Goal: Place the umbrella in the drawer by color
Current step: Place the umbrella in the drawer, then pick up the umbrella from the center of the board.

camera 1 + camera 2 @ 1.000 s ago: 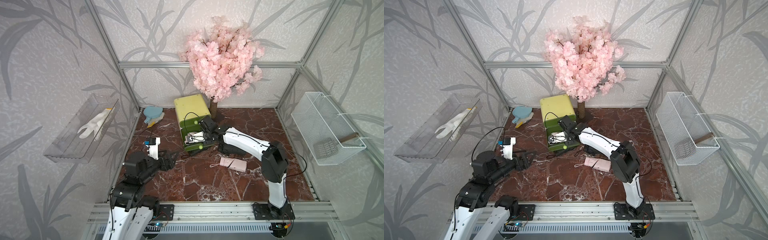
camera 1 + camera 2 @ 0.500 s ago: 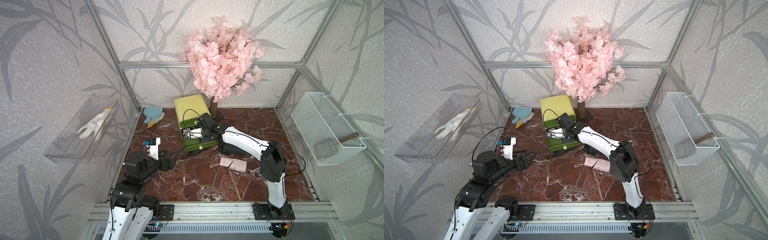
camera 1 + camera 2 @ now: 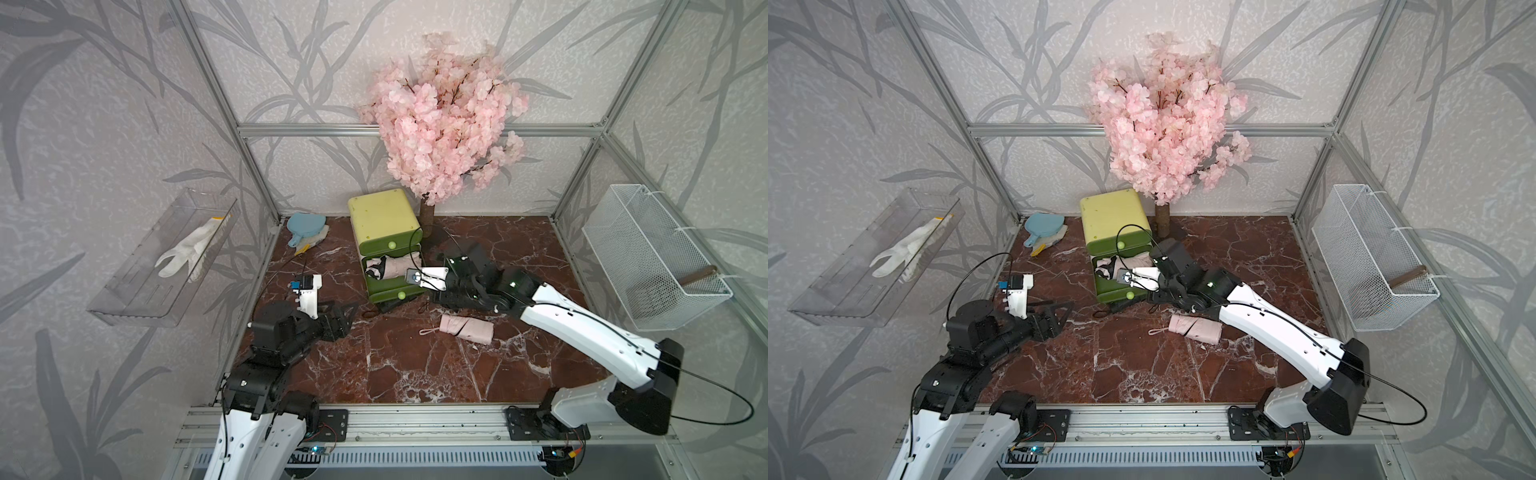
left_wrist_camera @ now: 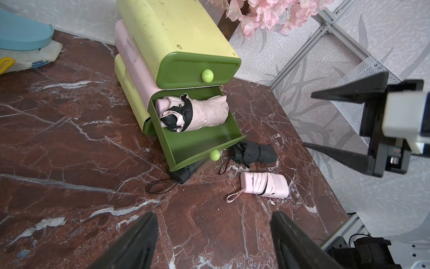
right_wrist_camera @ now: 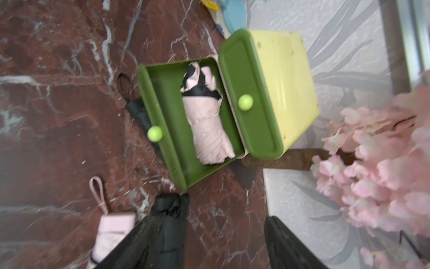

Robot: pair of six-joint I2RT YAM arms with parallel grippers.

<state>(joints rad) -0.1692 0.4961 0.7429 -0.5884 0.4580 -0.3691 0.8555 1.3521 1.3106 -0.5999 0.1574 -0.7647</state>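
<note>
A yellow and pink cabinet point(image 3: 382, 216) has its middle green drawer point(image 4: 197, 144) pulled out, with a folded pink umbrella point(image 4: 197, 114) lying inside. My right gripper point(image 4: 308, 120) hangs open and empty just right of the drawer. A black umbrella point(image 5: 169, 221) lies on the floor beside one of its fingers. A second black umbrella point(image 4: 186, 172) sits partly under the drawer front. Another pink umbrella point(image 3: 467, 328) lies on the marble floor in front of the right arm. My left gripper point(image 4: 213, 214) is open over bare floor, just left and in front of the cabinet.
A pink blossom tree point(image 3: 440, 120) stands right behind the cabinet. A blue dish on a glove point(image 3: 305, 224) lies at the back left. A clear wall shelf point(image 3: 124, 299) holds a white glove, and a white wire basket point(image 3: 648, 257) hangs on the right wall.
My right gripper opened, let go of the pink umbrella in the drawer and drew back to the right. The left arm stayed still.
</note>
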